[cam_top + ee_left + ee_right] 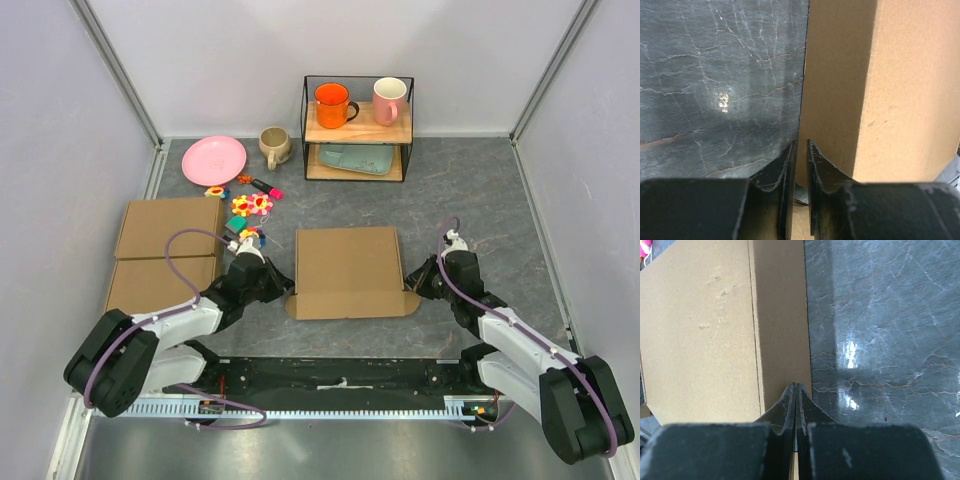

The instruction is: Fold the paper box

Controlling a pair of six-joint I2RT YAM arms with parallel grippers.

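The paper box [348, 270] lies flat and brown at the table's middle, with small flaps sticking out at its near corners. My left gripper [284, 284] is at its left side. In the left wrist view the jaws [801, 144] stand a narrow gap apart, holding nothing, over the outer edge of the shaded left side flap [837, 90]. My right gripper [414, 284] is at the box's right side. In the right wrist view it [796, 386] is shut, tips pressed together with nothing between them, over the right side strip [780, 315] beside the top panel [695, 335].
Two ready-made brown boxes [168, 228] [160, 285] lie edge to edge at the left. Small toys [250, 208] sit just behind my left gripper. At the back are a pink plate [213, 159], a beige mug [274, 146] and a wire shelf [358, 128] holding an orange mug [332, 105] and a pink mug [389, 100].
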